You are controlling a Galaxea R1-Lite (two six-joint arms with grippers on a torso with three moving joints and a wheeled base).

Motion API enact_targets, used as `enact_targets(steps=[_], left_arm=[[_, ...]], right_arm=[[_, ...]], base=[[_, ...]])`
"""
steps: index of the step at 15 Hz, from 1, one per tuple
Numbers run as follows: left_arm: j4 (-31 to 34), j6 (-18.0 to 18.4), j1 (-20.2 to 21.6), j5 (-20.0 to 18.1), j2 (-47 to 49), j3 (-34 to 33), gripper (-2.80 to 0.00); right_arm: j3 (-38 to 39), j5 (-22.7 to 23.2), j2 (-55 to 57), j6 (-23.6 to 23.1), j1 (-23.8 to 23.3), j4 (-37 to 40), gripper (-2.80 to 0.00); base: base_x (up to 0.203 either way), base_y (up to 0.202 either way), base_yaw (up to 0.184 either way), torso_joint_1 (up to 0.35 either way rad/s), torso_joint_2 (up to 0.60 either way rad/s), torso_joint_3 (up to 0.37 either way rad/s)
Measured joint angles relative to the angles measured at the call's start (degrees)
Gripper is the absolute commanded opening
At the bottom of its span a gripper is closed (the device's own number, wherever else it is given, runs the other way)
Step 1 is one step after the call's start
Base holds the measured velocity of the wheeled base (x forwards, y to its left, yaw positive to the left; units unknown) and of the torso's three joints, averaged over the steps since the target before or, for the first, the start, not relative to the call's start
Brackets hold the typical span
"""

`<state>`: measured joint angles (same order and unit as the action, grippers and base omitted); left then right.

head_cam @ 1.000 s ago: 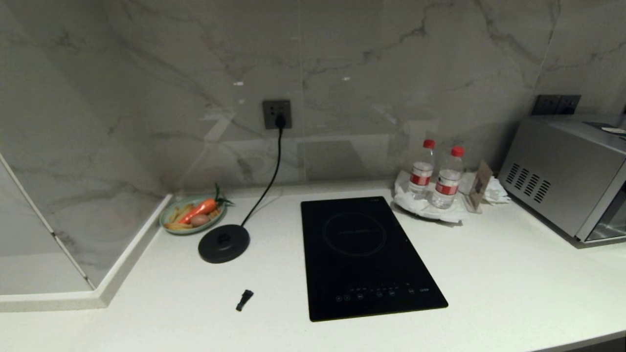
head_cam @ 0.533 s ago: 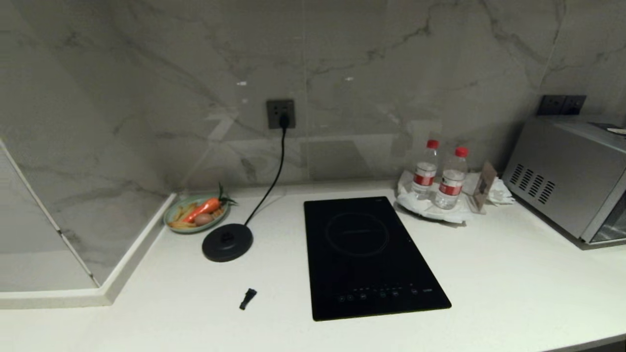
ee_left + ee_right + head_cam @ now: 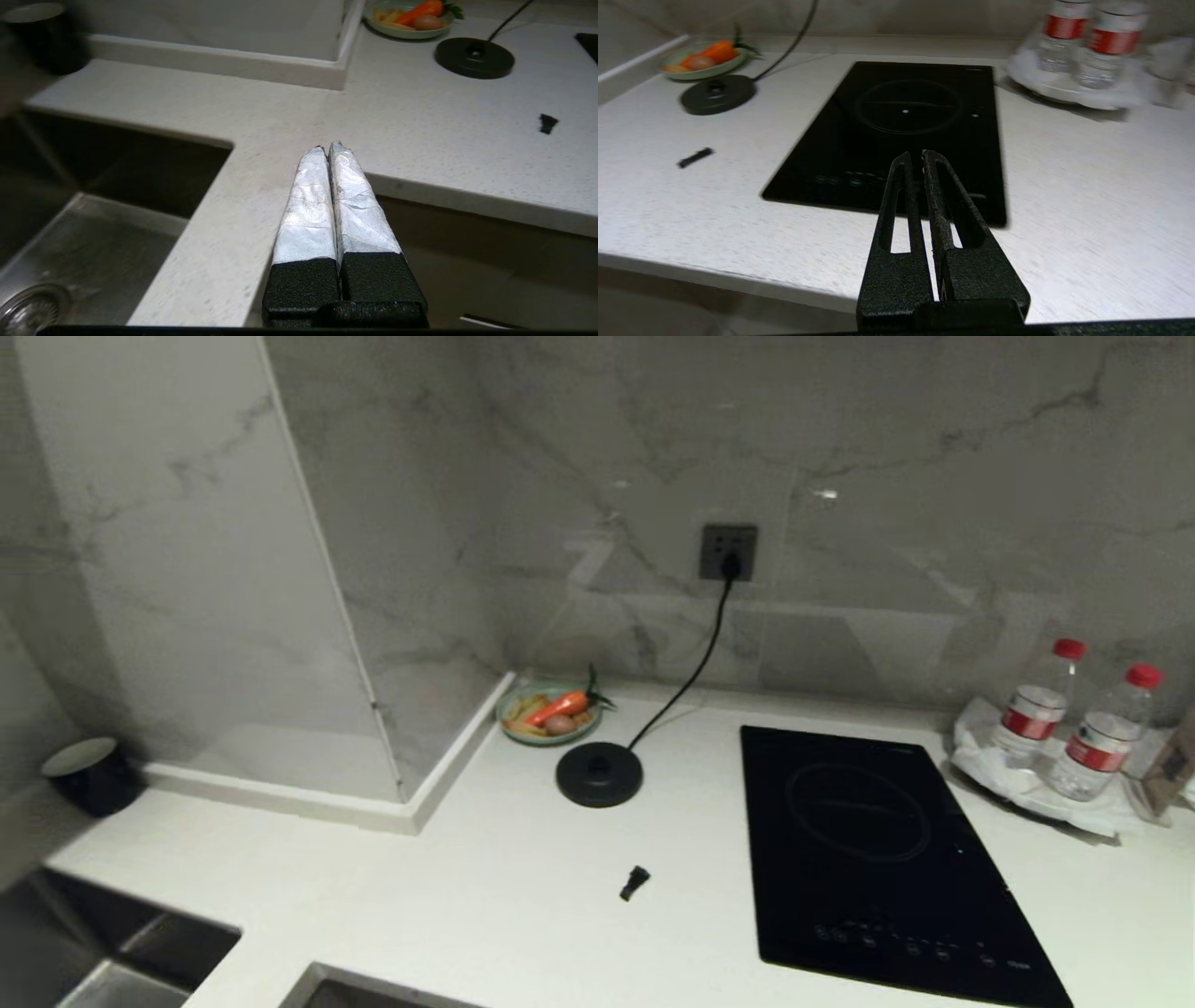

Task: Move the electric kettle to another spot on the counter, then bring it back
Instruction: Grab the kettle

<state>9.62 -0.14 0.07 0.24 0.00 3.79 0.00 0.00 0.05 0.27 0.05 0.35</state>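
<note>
Both hands clenched, empty: left hand [image 3: 327, 147] off counter [image 3: 523, 859] edge; kettle [image 3: 91, 773] far off.

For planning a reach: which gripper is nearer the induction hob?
Right. The right gripper sits just before the induction hob; the left gripper is away by the sink.

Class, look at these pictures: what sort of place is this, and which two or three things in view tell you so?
Most likely a kitchen, perhaps in a flat or hotel suite. A built-in induction hob is set into the white counter, a steel sink sits at its left end, and a kettle base is plugged into the marble wall.
</note>
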Motion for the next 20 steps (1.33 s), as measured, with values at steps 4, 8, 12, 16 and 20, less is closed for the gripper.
enact_targets(steps=[4,8,12,16,20], left_arm=[[0.0,0.0,-0.1,0.0,0.0,0.0,-2.8],[0.0,0.0,0.0,0.0,0.0,0.0,-2.8],[0.0,0.0,0.0,0.0,0.0,0.0,-2.8],[0.0,0.0,-0.1,0.0,0.0,0.0,-2.8],[0.0,0.1,0.0,0.0,0.0,0.0,-2.8]], right_arm=[[0.0,0.0,0.0,0.0,0.0,0.0,-2.8],[0.0,0.0,0.0,-0.1,0.0,0.0,-2.8],[0.0,0.0,0.0,-0.1,0.0,-0.1,-2.8],[0.0,0.0,0.0,0.0,0.0,-0.1,-2.8],[0.0,0.0,0.0,0.0,0.0,-0.1,-2.8]], base=[[-0.006,-0.019,0.153,-0.006,0.0,0.003],[-0.004,-0.004,0.067,0.004,0.0,0.0],[0.0,0.0,0.0,0.0,0.0,0.0],[0.0,0.0,0.0,0.15,-0.31,-0.187],[0.0,0.0,0.0,0.144,-0.32,-0.186]])
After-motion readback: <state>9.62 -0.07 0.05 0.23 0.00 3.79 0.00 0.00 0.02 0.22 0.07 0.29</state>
